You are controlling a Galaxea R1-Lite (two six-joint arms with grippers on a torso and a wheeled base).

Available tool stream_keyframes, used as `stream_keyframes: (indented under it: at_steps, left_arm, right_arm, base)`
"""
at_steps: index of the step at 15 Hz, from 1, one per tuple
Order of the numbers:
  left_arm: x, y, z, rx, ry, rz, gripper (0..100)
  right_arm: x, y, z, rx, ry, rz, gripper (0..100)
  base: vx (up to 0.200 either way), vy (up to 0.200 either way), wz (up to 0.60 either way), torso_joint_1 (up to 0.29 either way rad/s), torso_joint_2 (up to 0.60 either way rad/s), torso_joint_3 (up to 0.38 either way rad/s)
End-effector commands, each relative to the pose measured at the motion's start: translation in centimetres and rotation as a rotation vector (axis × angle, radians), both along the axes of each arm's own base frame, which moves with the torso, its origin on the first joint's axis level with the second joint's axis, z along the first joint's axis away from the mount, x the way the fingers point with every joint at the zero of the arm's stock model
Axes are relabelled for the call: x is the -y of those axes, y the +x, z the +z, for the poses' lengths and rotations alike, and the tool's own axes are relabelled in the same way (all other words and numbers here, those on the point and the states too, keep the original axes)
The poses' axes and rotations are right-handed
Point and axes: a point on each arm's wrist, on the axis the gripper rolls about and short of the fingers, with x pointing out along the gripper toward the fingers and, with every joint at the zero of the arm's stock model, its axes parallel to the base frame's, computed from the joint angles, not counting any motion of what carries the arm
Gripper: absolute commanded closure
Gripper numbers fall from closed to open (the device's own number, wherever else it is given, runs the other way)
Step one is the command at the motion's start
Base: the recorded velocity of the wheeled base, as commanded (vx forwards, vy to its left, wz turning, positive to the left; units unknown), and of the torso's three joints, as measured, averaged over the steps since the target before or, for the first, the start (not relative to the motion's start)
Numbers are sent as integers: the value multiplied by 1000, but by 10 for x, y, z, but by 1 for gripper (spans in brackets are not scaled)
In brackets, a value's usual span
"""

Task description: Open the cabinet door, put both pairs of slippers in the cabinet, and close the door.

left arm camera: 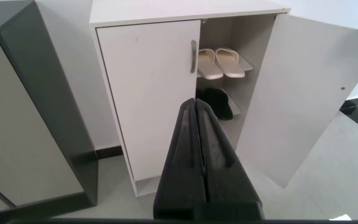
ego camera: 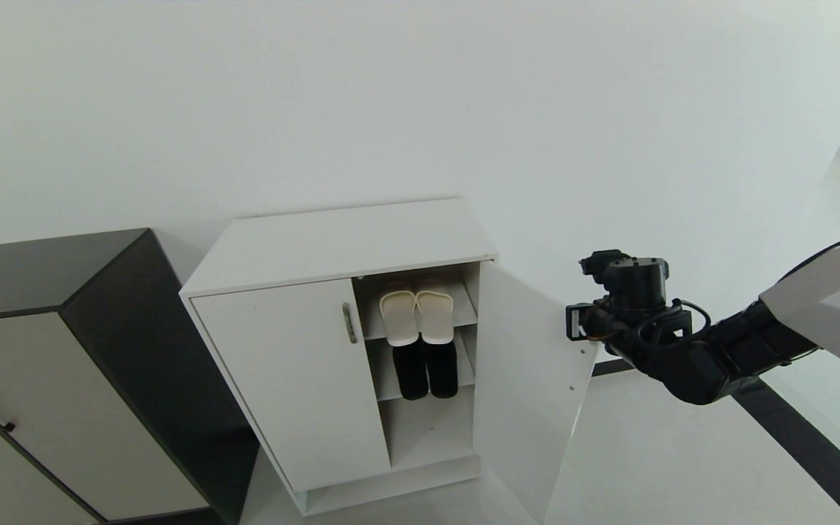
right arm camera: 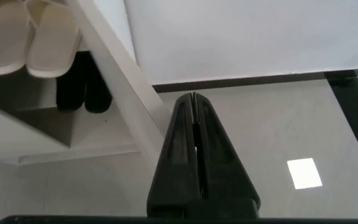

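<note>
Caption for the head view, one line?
White slippers and black slippers shelved in the white cabinet; its right door stands open, the shut right pincer near its outer edge.

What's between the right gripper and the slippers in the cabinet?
The open cabinet door stands between the right gripper and both the white slippers and the black slippers; the head view shows it.

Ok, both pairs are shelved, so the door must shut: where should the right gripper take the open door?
Probably the free vertical edge of the open door, approached from its outer face on the robot's right. The thin panel stands swung wide with that edge exposed, and the right gripper sits beside it.
</note>
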Motion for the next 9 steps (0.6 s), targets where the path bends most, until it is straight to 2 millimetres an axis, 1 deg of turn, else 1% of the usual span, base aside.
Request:
stream_keyframes:
  at_steps: [1,3,4,5,6,9]
  left_arm:
    - [0,0,0,-2,0,0,100]
    - [0,0,0,-2,-2,0,100]
    - [0,0,0,-2,-2,0,100]
    - [0,0,0,-2,-2,0,100]
    - [0,0,0,-2,-2,0,100]
    - [0,0,0,-2,-2,0,100]
  right_arm:
    - [-13,-18,8,4,2,48,100]
    - [-27,-39,18,12,7,103,100]
    - [-30,-46,22,16,9,118,100]
    - [-38,-61,29,23,11,155,100]
    - [-42,-71,32,27,12,179,100]
    - [-58,-98,36,18,32,261,100]
  base:
    - [0,0,0,0,0,0]
    - [0,0,0,0,0,0]
    - [0,0,0,0,0,0]
    - [0,0,0,0,0,0]
    - [0,0,0,0,0,0]
    - [0,0,0,0,0,0]
